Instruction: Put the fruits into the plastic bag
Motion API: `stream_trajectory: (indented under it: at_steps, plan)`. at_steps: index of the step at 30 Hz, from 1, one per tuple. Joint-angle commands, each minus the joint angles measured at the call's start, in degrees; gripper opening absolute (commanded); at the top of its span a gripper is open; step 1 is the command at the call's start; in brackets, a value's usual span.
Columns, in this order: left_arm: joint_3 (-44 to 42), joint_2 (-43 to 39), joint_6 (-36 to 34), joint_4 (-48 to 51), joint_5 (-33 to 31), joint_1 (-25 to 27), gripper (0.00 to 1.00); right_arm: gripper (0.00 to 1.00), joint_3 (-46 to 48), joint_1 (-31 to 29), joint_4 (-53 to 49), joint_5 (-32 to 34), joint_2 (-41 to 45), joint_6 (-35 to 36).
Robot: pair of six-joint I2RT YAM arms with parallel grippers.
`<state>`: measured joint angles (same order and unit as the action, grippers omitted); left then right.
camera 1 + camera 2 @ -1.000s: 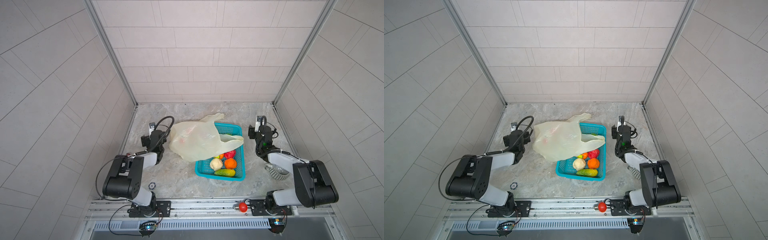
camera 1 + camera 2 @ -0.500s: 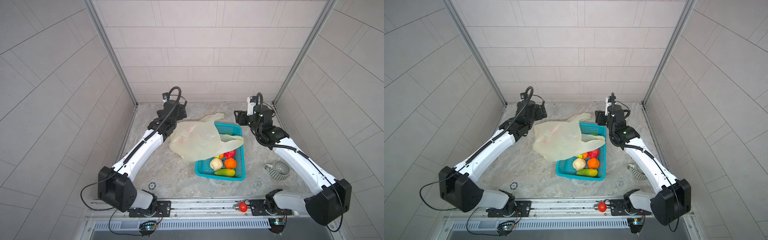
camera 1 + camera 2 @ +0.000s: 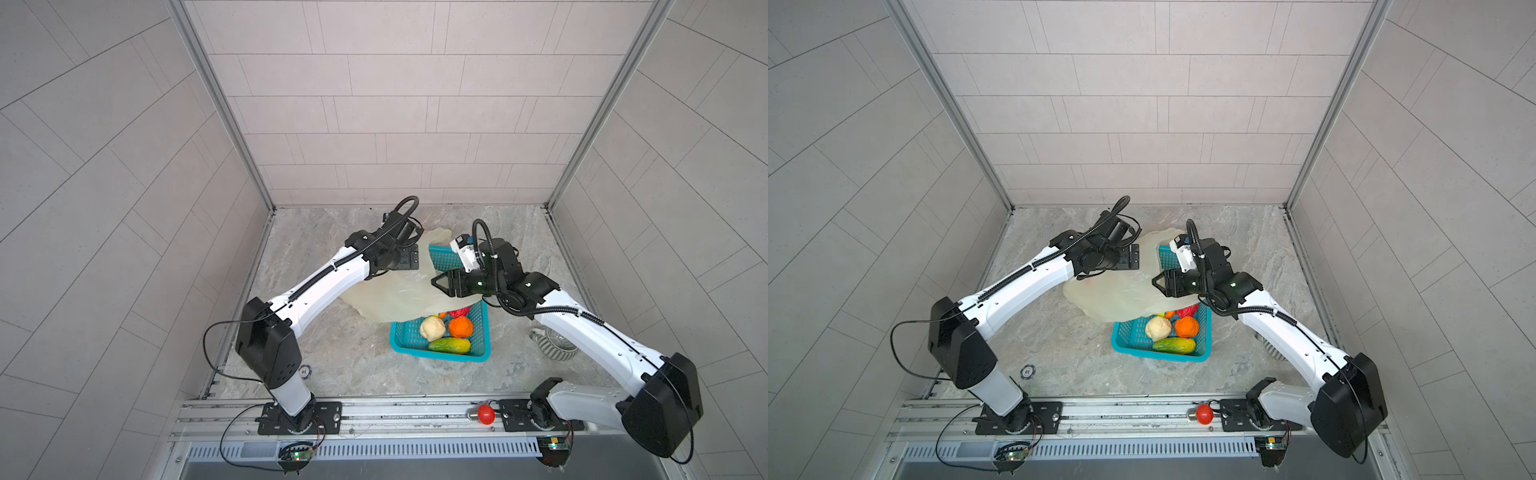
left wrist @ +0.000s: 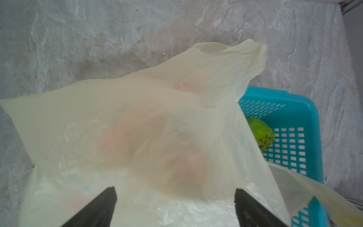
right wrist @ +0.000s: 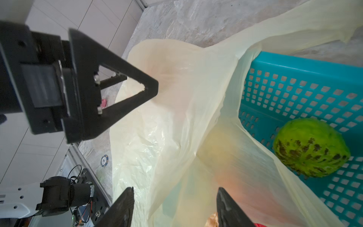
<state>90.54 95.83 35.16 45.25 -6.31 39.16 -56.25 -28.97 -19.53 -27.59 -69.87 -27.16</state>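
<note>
Evidently the plastic bag (image 3: pixel 395 293) lies collapsed mid-frame, draped over the upper half of the teal basket (image 3: pixel 440 356) holding the fruits (image 3: pixel 460 327) — so the left jaws, wide, and right jaws, half-spread, hover empty above it, likely to open its mouth.

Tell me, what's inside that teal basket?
The basket holds a cream fruit, an orange one, a green-yellow mango, a red one half covered, and a bumpy green fruit. The plastic bag drapes across much of it, hiding anything else underneath.
</note>
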Motion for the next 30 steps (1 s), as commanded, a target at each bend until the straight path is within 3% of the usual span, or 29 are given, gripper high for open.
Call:
stream_trajectory:
  at_steps: [1,10,15,16,20,28,30]
  plan:
    - [3.21,1.02,1.72,5.33,1.24,0.95,1.00,0.60,0.40,-0.84,1.92,-3.45,-0.10,1.52]
    - [11.30,6.81,-0.56,11.95,7.60,2.70,1.00,0.47,0.73,-8.01,-0.39,-3.48,-0.79,11.00]
    - [15.32,10.33,-3.23,17.79,9.83,4.02,1.00,0.10,0.79,-9.71,0.20,-3.63,-2.48,12.27]
    - [15.63,10.75,-3.82,18.55,10.37,4.24,1.00,0.06,0.83,-9.79,0.27,-3.73,-2.74,12.30]
    - [15.50,11.81,-5.20,20.68,11.04,4.78,1.00,0.00,1.56,-9.97,1.92,-3.54,-2.55,12.35]
    - [16.42,14.40,-7.63,24.09,11.74,6.91,0.99,0.00,2.81,-10.16,5.21,-2.63,-0.23,11.82]
    - [16.74,15.53,-7.86,25.08,11.99,6.99,0.94,0.00,3.15,-10.15,6.12,-2.08,0.61,11.34]
